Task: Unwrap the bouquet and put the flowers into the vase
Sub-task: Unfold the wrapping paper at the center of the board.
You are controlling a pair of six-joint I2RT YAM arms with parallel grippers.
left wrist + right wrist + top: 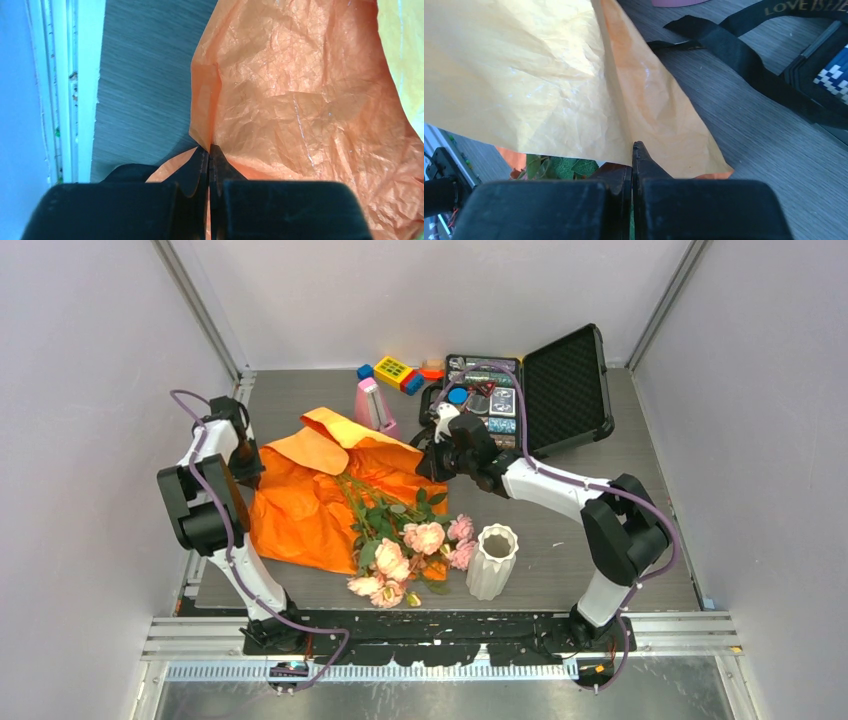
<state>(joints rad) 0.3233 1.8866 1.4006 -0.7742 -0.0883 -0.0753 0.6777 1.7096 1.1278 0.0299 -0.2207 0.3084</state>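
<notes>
Two edges of the orange paper (300, 510) are held in the top view: we see the left gripper (246, 466) at its left side and the right gripper (432, 462) at its far right corner. The flowers (400, 545) lie on the sheet on the table (290, 400), blooms just beside the upright vase (492, 560). In the left wrist view, the jaws are pressed together on a paper edge. In the right wrist view, the jaws pinch a raised fold, and a black ribbon (744, 60) lies beyond.

The right hand (633, 150) pinches orange paper (549, 75) beside black ribbon (734, 55)
</notes>
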